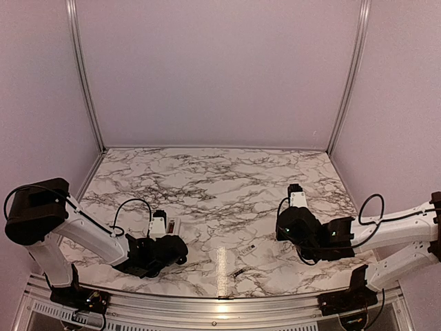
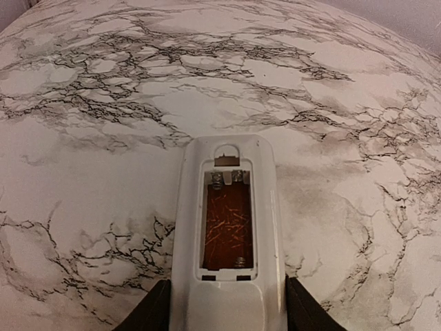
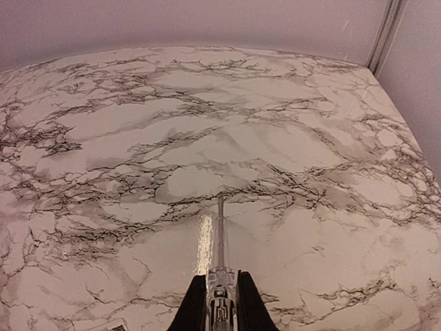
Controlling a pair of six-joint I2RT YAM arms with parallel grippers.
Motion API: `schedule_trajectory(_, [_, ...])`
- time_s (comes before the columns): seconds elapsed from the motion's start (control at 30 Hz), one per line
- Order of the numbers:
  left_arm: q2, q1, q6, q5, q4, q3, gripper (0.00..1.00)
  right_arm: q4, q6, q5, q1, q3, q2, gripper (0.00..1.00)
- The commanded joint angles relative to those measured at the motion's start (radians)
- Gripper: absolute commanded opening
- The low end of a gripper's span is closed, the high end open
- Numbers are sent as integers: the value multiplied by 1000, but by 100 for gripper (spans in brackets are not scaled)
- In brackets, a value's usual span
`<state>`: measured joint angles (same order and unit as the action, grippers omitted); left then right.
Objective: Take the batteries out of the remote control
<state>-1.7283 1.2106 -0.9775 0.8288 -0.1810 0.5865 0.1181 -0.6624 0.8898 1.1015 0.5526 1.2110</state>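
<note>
The left end effector grips the remote by its near end, a finger on each long edge. The compartment faces up and seems bare of batteries. With so short a hold, the remote could pivot or slip if prodded. The right end effector, well right of the remote, is closed on a thin rod, and a hard poke could lever the remote loose. Two tiny pieces on the desk, right of the remote, could roll.

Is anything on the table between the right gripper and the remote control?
Two tiny pieces are. Otherwise only bare marble table lies between the right gripper, shut on a thin rod, and the remote control in the left gripper. Its battery bay is uncovered.
</note>
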Motion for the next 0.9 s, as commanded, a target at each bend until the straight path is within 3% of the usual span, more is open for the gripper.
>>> schedule_trajectory(0.0, [-4, 12, -4, 16, 14, -14, 57, -19, -5, -5, -8, -7, -27, 0])
schedule_trajectory(0.23, [1, 17, 0, 18, 14, -11, 85, -20, -5, -5, -9, -21, -49, 0])
schedule_trajectory(0.4, [30, 24, 17, 17, 17, -5, 98, -20, -2, -5, -11, -29, -64, 0])
schedule_trajectory(0.67, [166, 26, 117, 10, 28, -7, 99, -102, 48, -19, -17, -71, -112, 0])
schedule_trajectory(0.87, [316, 24, 219, 80, 65, -9, 99, -226, 104, -35, -31, -120, -152, 0])
